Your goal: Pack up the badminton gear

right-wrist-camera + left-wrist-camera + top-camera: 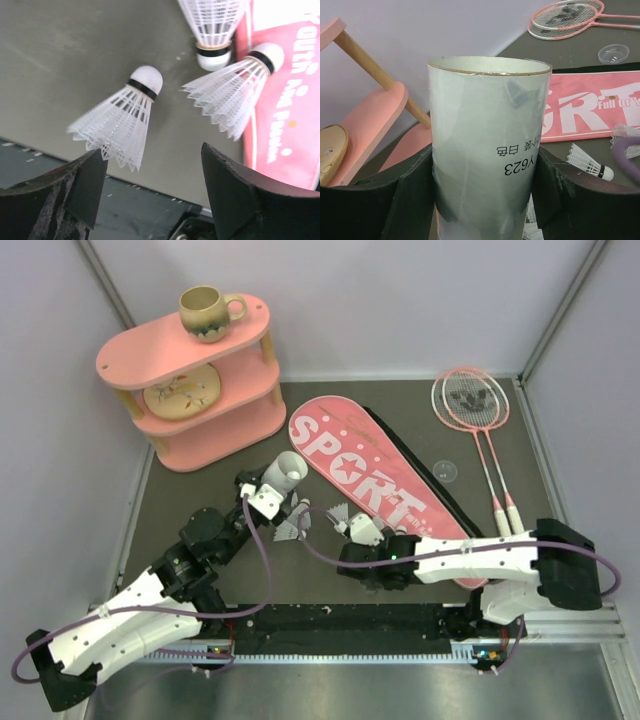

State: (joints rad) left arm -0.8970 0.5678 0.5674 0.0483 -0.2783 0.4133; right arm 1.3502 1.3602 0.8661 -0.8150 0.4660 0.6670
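My left gripper [262,496] is shut on the long white tube [287,471], held tilted with its open mouth up; in the left wrist view the tube [487,115] fills the space between both fingers. My right gripper [353,530] is open and empty, hovering low beside three white shuttlecocks on the mat. One shuttlecock [122,117] lies just ahead of its left finger, and two others [235,92] [212,25] lie by the edge of the pink SPORT bag [380,475]. Two pink rackets [470,400] lie at the far right.
A pink three-tier shelf [195,390] with a brown mug [208,312] stands at the far left. A small clear lid [447,470] lies between the bag and the rackets. Walls close the back and sides. A black rail [340,620] runs along the near edge.
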